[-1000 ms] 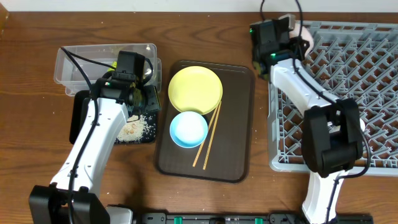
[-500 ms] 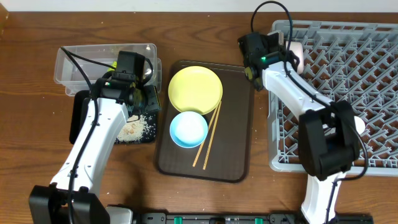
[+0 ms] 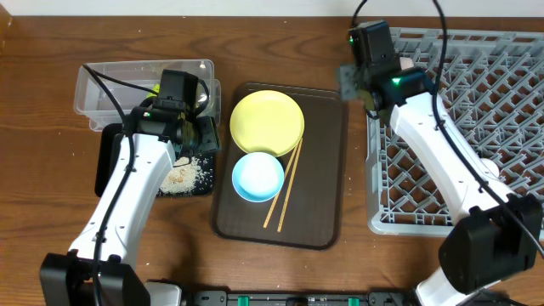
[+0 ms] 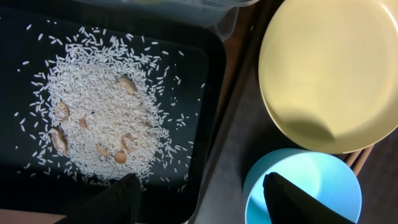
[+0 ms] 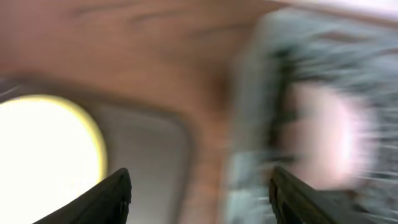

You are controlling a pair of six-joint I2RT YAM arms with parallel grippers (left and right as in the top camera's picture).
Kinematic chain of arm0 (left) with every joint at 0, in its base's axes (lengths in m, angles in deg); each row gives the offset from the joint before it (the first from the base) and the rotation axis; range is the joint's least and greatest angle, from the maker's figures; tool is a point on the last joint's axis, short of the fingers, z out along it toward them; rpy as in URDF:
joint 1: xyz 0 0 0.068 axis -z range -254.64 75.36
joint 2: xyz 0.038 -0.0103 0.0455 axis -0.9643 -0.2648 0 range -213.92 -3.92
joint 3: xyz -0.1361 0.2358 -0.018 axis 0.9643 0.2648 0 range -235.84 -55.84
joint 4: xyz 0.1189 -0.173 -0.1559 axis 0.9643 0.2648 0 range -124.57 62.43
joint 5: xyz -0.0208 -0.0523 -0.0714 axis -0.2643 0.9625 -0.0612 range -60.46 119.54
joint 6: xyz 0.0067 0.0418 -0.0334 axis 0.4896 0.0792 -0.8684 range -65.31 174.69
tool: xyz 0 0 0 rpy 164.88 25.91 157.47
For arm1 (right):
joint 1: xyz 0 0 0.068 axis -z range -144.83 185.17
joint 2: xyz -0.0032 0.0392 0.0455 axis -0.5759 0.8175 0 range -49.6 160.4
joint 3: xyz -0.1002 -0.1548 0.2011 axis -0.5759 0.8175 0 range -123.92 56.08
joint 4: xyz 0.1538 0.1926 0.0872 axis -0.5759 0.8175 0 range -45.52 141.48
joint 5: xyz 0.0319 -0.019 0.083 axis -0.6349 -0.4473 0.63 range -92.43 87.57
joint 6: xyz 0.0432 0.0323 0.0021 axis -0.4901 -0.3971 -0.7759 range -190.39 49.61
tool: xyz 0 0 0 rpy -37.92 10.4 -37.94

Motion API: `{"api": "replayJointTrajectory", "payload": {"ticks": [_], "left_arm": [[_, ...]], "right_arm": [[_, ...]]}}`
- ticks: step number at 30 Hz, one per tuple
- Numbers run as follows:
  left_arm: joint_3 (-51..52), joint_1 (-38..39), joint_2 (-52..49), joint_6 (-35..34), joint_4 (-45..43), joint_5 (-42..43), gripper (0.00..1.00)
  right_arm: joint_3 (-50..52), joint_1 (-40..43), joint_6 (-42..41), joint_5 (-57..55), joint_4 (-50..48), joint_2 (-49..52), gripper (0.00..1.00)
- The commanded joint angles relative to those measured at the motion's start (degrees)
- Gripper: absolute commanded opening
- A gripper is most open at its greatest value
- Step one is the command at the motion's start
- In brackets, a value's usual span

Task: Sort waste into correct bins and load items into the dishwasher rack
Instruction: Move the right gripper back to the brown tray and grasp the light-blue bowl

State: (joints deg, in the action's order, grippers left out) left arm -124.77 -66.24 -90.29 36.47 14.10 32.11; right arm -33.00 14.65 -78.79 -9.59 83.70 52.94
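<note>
1 plate [image 3: 267,122], 1 bowl [image 3: 257,177] and 2 chopsticks [image 3: 285,189] lie on 1 tray [image 3: 327,170].

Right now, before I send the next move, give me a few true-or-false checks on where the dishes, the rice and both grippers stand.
1. The blue bowl sits on the brown tray next to the yellow plate. True.
2. The chopsticks are in the rack. False: they lie on the brown tray, beside the bowl.
3. The rice lies in the black tray. True.
4. The left gripper is shut on the bowl. False: it is open and empty.
5. The right gripper is open. True.
</note>
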Motion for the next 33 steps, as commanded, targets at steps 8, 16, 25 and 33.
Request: {"api": "replayJointTrajectory", "payload": {"ticks": [8, 16, 25, 33], "left_arm": [[0.09, -4.85, 0.22, -6.8, 3.21, -6.25, 0.67], [0.09, -9.35, 0.22, -7.43, 4.7, -6.05, 0.68], [0.09, -9.35, 0.22, -7.43, 4.66, -6.05, 0.7], [0.09, -9.35, 0.22, -7.43, 4.66, -6.05, 0.7]], "right_arm": [[0.0, -5.44, 0.98, 23.98, 7.1, 7.34, 0.71], [0.0, -12.28, 1.64, 24.09, 10.05, 11.58, 0.66], [0.0, -17.97, 1.6, 23.91, 11.98, 16.26, 0.53], [0.0, -20.0, -0.96, 16.81, 12.94, 16.52, 0.19]]}}
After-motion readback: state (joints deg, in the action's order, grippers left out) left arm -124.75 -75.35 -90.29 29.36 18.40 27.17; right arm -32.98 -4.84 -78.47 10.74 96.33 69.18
